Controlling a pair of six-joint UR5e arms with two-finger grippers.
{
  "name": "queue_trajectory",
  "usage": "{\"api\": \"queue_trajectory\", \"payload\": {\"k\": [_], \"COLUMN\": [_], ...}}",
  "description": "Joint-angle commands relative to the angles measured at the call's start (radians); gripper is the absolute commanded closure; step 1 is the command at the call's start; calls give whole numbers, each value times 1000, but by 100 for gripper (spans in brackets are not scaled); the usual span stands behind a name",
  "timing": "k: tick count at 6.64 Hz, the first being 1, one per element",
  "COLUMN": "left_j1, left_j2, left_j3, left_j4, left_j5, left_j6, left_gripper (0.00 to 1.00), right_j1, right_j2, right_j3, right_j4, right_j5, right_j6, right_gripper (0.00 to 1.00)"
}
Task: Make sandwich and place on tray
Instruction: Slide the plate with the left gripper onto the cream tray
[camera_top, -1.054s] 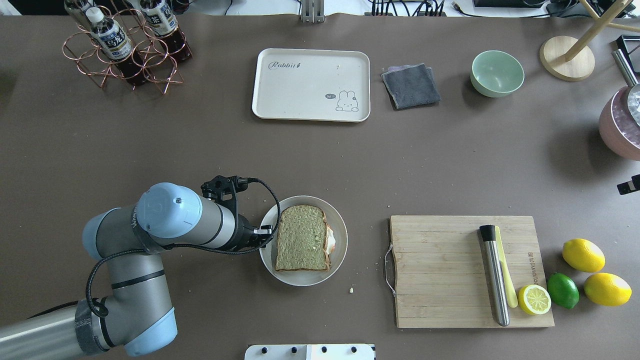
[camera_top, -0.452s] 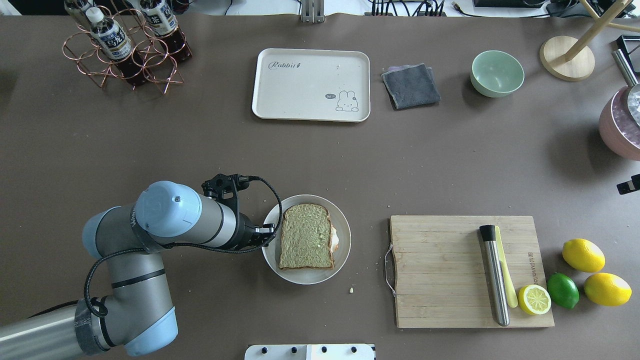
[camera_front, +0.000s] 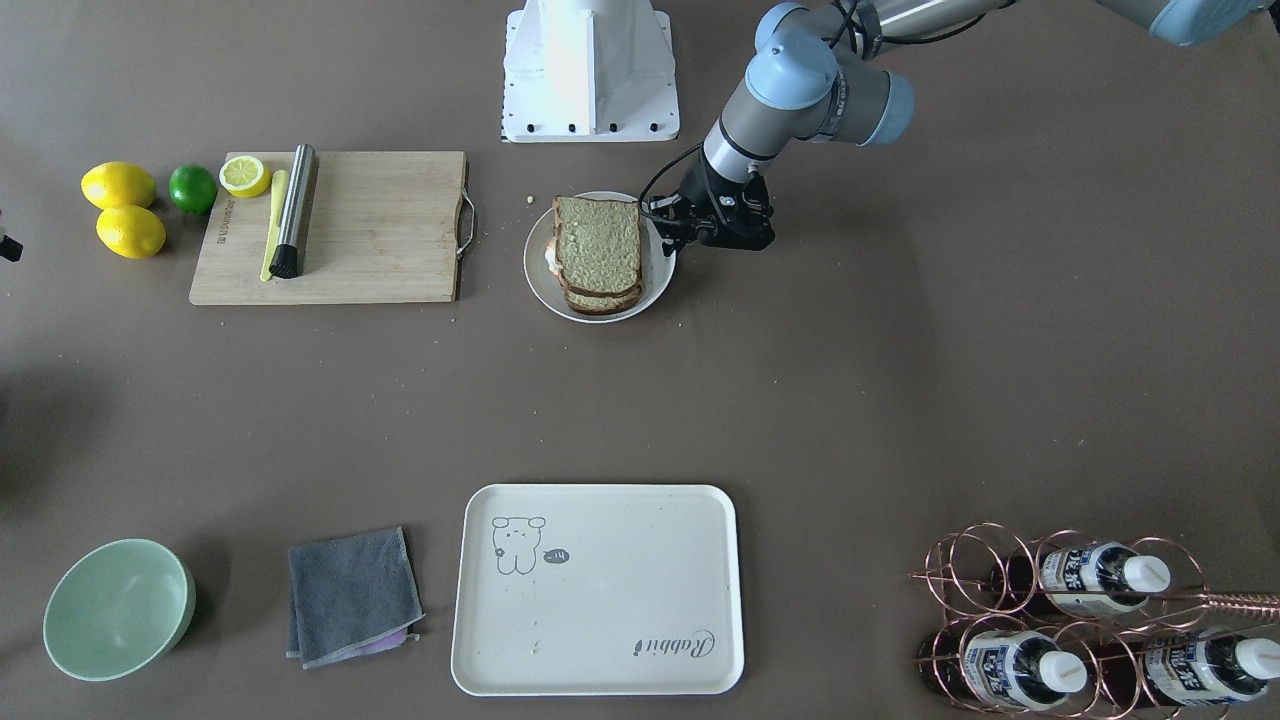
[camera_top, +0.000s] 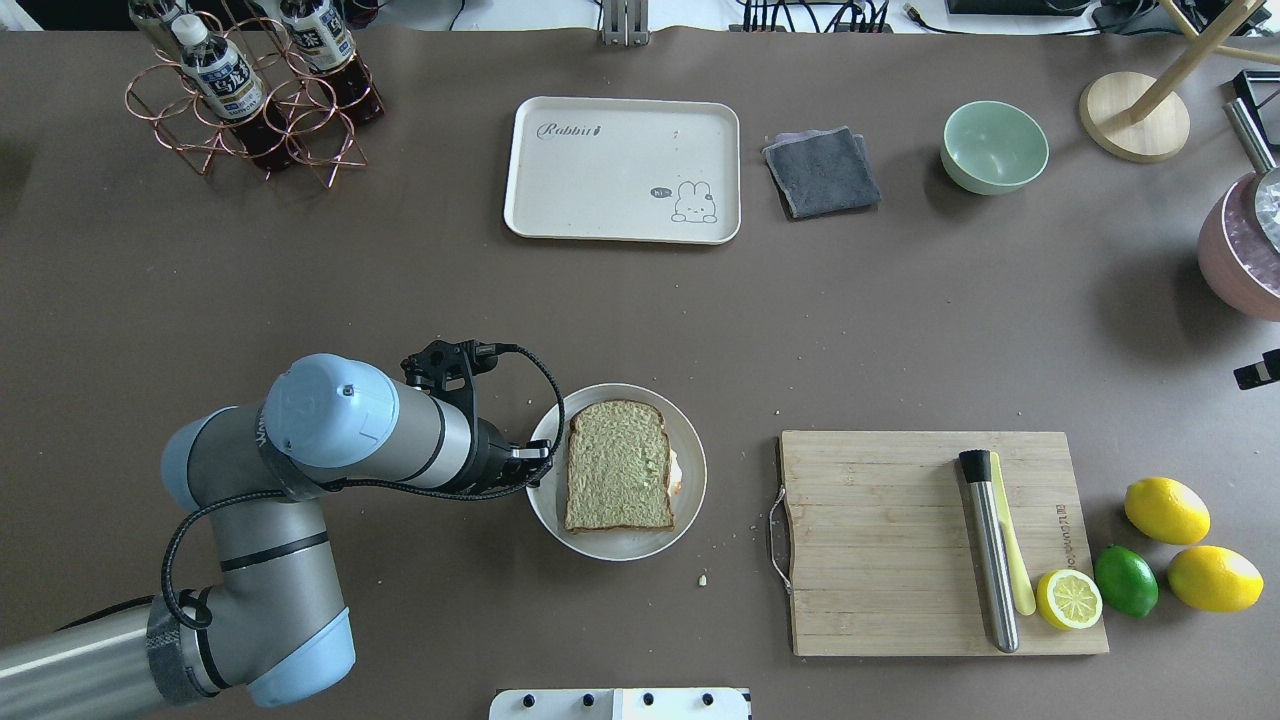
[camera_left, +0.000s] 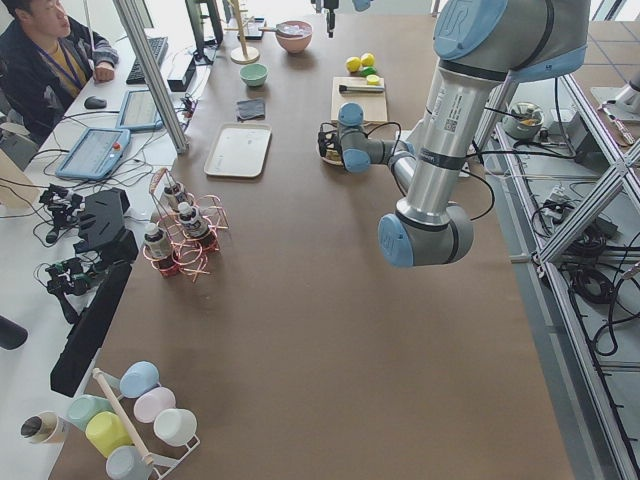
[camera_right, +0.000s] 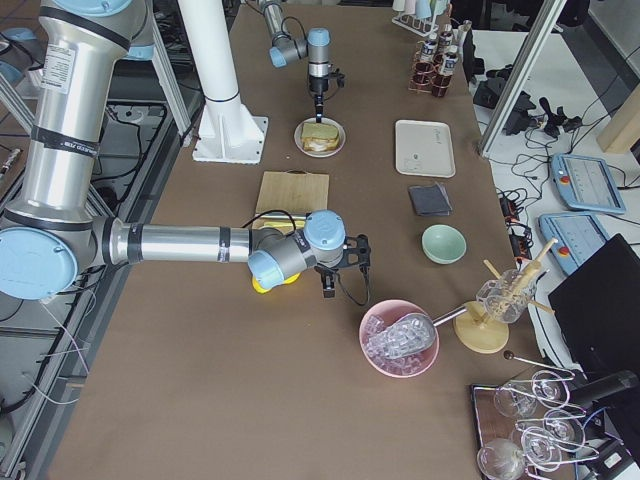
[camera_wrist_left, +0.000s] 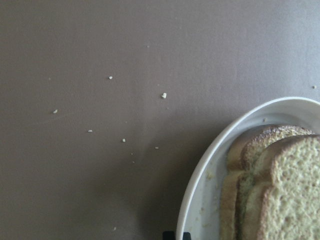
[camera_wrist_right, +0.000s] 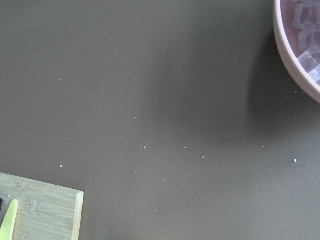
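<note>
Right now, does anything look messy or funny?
Yes. The egg pokes out of one side of the sandwich on the plate, and little crumbs are scattered over the table around it.

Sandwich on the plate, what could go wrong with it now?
The left gripper sits right at the rim of the plate, and the sandwich slices are not lined up, with egg peeking out one side. A bump or tilt could slide the top slice or egg off. The tray lies far across the table, so the loose stack might fall apart on the way.
</note>
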Motion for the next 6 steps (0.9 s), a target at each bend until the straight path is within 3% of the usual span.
{"api": "queue_trajectory", "payload": {"k": [1,3,6], "left_j1": [-4,-16,-132], "left_j2": [1,1,-17], "left_j3": [-28,-54,-33], "left_j4": [3,11,14], "left_j5": [0,0,-85], "left_j6": [-2,-14,-9], "left_gripper": [100,100,100], "right_j1": [11,32,42], "right_j2": [-15,-46,-65], "right_j3": [0,9,28], "right_j4": [2,2,2], "right_j5": [-1,0,0], "right_j6": [-2,-2,-2], "right_gripper": [0,0,0]}}
